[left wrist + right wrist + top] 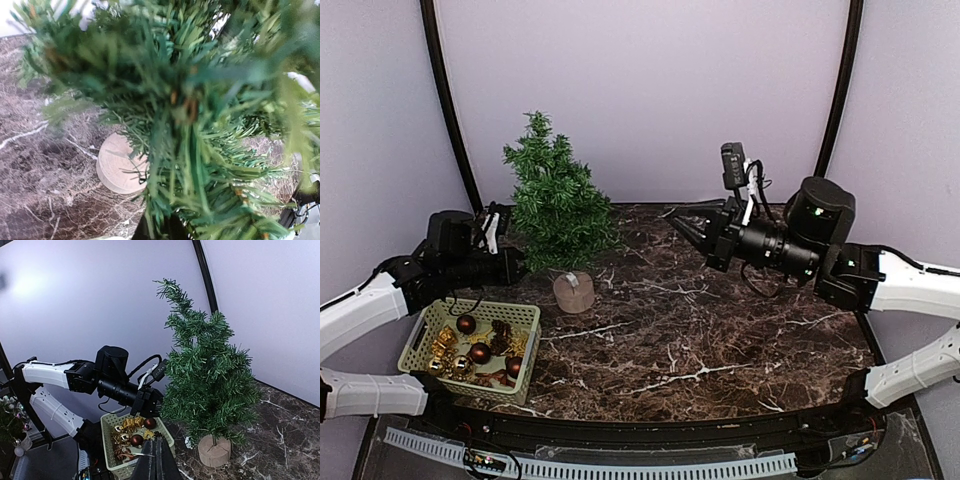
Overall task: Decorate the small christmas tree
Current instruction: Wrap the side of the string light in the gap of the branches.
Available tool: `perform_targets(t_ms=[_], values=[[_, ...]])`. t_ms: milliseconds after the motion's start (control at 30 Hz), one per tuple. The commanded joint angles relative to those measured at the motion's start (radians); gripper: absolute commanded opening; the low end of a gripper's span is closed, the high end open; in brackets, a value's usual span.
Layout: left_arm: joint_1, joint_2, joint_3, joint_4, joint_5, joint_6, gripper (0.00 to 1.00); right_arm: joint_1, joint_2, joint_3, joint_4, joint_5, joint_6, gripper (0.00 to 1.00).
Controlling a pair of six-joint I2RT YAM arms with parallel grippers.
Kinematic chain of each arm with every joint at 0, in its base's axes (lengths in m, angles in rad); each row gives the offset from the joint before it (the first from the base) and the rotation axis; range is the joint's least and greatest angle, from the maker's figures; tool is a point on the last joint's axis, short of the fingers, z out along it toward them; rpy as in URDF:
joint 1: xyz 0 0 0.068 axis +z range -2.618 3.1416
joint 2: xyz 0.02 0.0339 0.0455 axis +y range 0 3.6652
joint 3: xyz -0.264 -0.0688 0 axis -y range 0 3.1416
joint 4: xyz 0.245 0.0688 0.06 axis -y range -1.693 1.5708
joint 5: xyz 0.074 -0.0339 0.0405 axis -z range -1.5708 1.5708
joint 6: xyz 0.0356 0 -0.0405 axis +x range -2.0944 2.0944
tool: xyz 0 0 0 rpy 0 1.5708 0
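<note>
Left pincer (516,264) among the needles

The small christmas tree (557,200) stands upright on the table (720,330) just behind the basket (420,345). The left pincer's grip is hidden, so I cannot tell. The right pincer (682,226), pressed together, hangs far right of the basket.

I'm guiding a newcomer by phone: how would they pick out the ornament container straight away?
Start at the dark marble table and go to its near-left corner, in front of the small christmas tree. There sits a pale green slotted basket, the only container on the table, holding dark red and gold baubles.
</note>
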Motion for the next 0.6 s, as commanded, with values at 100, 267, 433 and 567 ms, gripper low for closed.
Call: perform_targets(t_ms=[100, 267, 433, 567], values=[[0.010, -0.090, 0.025, -0.033, -0.029, 0.019, 0.28, 0.007, -0.051, 0.036, 0.078, 0.067, -0.009, 0.00], [0.011, -0.139, 0.050, -0.133, -0.041, 0.013, 0.48, 0.008, -0.024, -0.029, 0.025, 0.166, 0.029, 0.00], [0.010, -0.206, 0.083, -0.234, -0.022, -0.003, 0.51, 0.007, 0.006, -0.107, 0.006, 0.197, 0.098, 0.00], [0.010, -0.243, 0.082, -0.246, 0.048, -0.034, 0.52, 0.010, 0.024, -0.143, 0.011, 0.210, 0.128, 0.00]])
